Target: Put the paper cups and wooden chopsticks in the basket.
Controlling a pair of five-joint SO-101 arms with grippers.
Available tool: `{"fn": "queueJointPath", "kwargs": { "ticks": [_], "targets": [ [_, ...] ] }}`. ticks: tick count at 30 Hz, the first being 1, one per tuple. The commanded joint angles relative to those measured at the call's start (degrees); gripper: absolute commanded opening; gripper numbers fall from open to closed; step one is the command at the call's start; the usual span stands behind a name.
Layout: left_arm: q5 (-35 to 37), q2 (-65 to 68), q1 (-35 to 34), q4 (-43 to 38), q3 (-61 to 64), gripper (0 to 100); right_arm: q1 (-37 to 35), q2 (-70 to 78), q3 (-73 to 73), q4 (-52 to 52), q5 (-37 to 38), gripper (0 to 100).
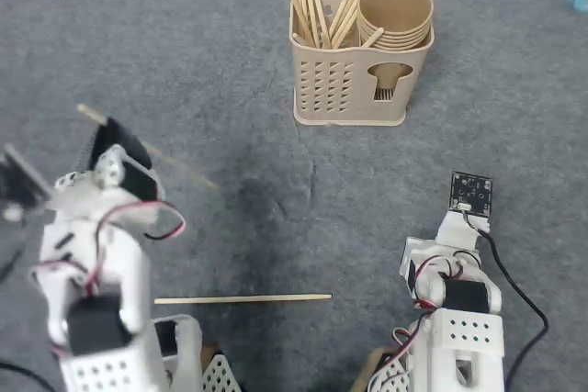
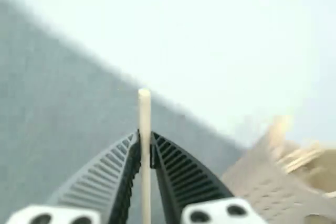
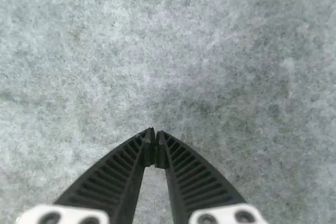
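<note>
**Left gripper holds one chopstick; another lies on the worktop**

The left gripper (image 2: 145, 139) is clamped on a wooden chopstick (image 1: 184, 168). In the left wrist view the stick stands between the two ribbed black fingers (image 2: 113, 171) and its blunt tip pokes out past their tips. In the high view this arm is at the left side of the grey worktop (image 1: 276, 208). The held chopstick runs at a slant across the gripper, with one end pointing to the far left and the other toward the middle of the worktop. The stick is raised off the surface.

A second loose chopstick (image 1: 243, 298) lies flat on the worktop near the front edge, between the bases of the two arms, pointing side to side.

The beige slotted basket (image 1: 349, 89) stands upright at the far middle of the worktop, well apart from both arms. Its right compartment holds a nested stack of paper cups (image 1: 395, 11), mouths upward. Its left compartment holds a bundle of chopsticks (image 1: 322, 11) standing on end, some leaning toward the cups.

The right gripper (image 3: 155, 137) is closed with nothing in it, its fingertips meeting over bare grey worktop. In the high view the right arm sits at the front right, folded back near its base.
</note>
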Motion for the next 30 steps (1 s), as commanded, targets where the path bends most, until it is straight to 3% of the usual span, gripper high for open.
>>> {"fn": "queueJointPath", "kwargs": {
  "ticks": [1, 7, 11, 21, 25, 30],
  "targets": [
    [-4.0, -9.4, 6.3, -16.9, 4.4, 1, 0.6, -0.7, -0.3, -0.6, 0.7, 0.8],
    [-4.0, -4.6, 18.1, -36.9, 0.3, 1, 0.6, -0.7, -0.3, -0.6, 0.7, 0.8],
    [-4.4, 10.5, 25.1, -37.0, -12.1, 1, 0.6, -0.7, -0.3, -0.6, 0.7, 0.8],
    [-4.5, 58.9, 25.9, -37.0, -59.1, 1, 0.6, -0.7, -0.3, -0.6, 0.7, 0.8],
    [-4.6, 70.6, 25.9, -37.0, -66.2, 1, 0.3, -0.7, -0.3, -0.6, 0.7, 0.8],
    [-4.6, 75.7, 26.5, -37.0, -65.9, 1, 0.2, -0.7, -0.3, -1.0, 0.7, 0.8]
  ]
}}
